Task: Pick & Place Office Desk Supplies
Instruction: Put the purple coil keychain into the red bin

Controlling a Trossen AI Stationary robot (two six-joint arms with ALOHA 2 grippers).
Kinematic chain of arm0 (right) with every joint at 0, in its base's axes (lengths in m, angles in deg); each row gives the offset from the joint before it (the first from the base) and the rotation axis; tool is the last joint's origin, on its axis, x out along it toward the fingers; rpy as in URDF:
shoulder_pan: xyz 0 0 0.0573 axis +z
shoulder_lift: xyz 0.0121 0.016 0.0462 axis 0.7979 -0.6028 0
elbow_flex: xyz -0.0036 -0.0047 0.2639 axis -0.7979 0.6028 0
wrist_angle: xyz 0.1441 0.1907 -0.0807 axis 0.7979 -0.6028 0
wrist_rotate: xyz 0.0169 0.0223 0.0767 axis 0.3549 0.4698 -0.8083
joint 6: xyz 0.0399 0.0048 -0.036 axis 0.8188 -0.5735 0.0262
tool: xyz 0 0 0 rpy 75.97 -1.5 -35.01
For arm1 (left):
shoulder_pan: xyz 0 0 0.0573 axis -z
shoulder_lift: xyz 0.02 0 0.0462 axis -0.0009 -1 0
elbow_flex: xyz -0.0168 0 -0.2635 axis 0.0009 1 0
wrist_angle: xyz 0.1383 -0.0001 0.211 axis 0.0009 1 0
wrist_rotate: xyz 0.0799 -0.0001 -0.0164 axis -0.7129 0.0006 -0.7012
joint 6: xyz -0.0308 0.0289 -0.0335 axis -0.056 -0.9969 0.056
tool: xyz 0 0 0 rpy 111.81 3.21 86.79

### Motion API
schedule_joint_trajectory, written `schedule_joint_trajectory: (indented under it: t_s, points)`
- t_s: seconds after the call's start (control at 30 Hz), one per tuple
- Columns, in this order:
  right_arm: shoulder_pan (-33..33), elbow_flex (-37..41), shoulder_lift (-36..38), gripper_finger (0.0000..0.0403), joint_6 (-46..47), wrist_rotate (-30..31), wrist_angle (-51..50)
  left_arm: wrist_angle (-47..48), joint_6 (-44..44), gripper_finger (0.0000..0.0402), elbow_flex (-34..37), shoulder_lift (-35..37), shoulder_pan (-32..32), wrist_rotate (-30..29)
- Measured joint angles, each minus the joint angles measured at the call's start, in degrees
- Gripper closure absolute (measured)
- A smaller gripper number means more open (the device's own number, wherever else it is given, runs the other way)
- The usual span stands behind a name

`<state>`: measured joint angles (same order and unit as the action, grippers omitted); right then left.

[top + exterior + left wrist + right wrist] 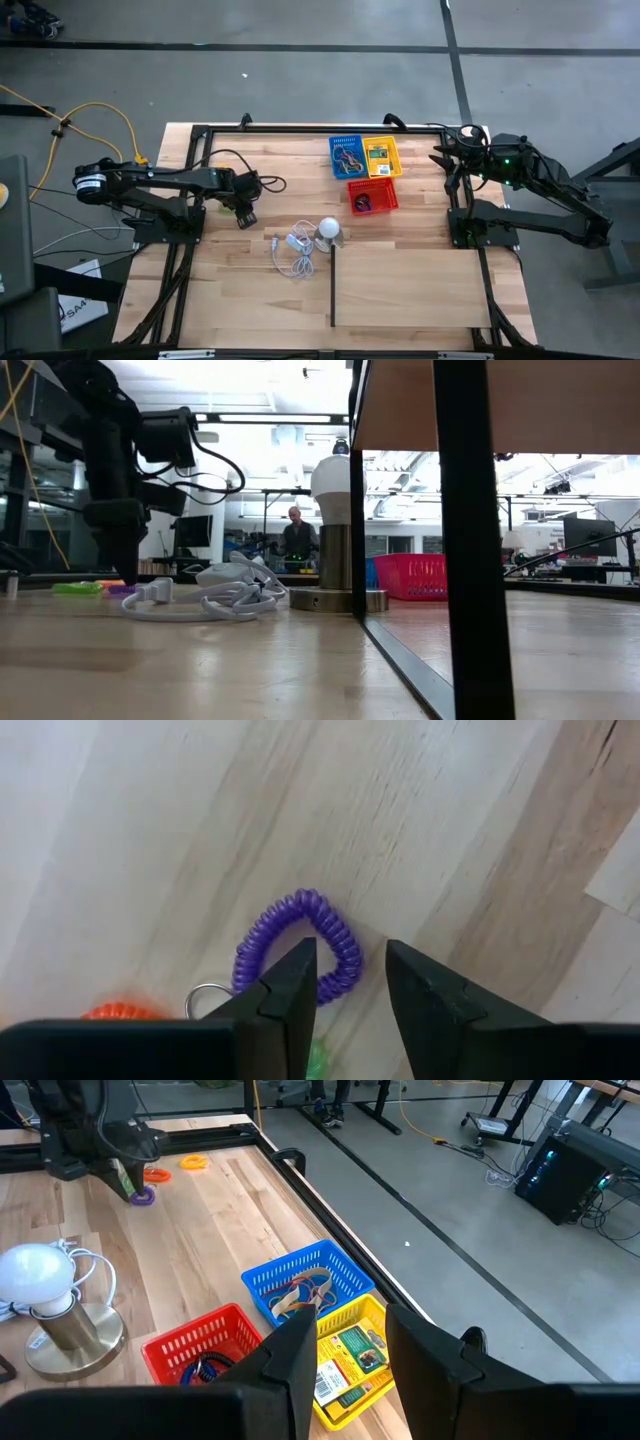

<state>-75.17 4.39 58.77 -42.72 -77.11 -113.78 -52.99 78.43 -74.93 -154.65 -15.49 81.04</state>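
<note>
A purple coiled ring [290, 925] lies flat on the wood at the table's left. My left gripper [350, 975] points down over it, open. One finger stands over the ring's hollow and the other outside, with the ring's side [345, 955] between them. An orange ring [115, 1012], a green one [318, 1058] and a small metal loop [205, 995] lie close by. In the low view the fingertips [125, 572] hang just above the purple ring [122, 589]. My right gripper [350, 1340] waits raised at the far right, open and empty. My left gripper comes at the purple ring from above, its fingers astride the ring's side [345, 955]. The ring lies flat on the table. I cannot tell whether either finger touches it.
Blue [345, 155], yellow [381, 155] and red [372, 194] baskets stand at the far middle, holding bands, packets and a ring. A white bulb on a silvery base [329, 229] and a coiled white cord [292, 250] sit mid-table. A dark-framed board [410, 285] covers the near right.
</note>
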Motion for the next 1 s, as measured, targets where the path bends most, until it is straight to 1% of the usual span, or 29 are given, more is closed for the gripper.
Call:
schedule_joint_trajectory:
  t_s: [0.27, 0.47, 0.6, 0.87, 1.0]
  points:
    - [0.00, 0.00, 0.00, 0.0293, 0.00, -0.02, 0.00, -0.39, 1.32, 0.0285, 0.00, -3.09, -0.19, 0.80]
    - [0.00, 0.00, 0.00, 0.0293, 0.00, -0.01, 0.00, -0.78, 1.50, 0.0289, 0.00, -3.56, -0.68, 1.55]
    - [0.00, 0.00, 0.01, 0.0293, 0.00, 0.00, 0.01, -0.99, 1.83, 0.0310, 0.00, -3.58, -0.68, 1.25]
    - [0.00, 0.00, 0.00, 0.0293, 0.00, 0.00, 0.00, -1.20, 2.62, 0.0376, -0.02, -3.58, -0.68, 1.11]
    - [0.00, 0.00, 0.00, 0.0293, 0.00, 0.00, 0.00, -1.22, 2.62, 0.0387, -0.04, -3.54, -0.68, 1.11]
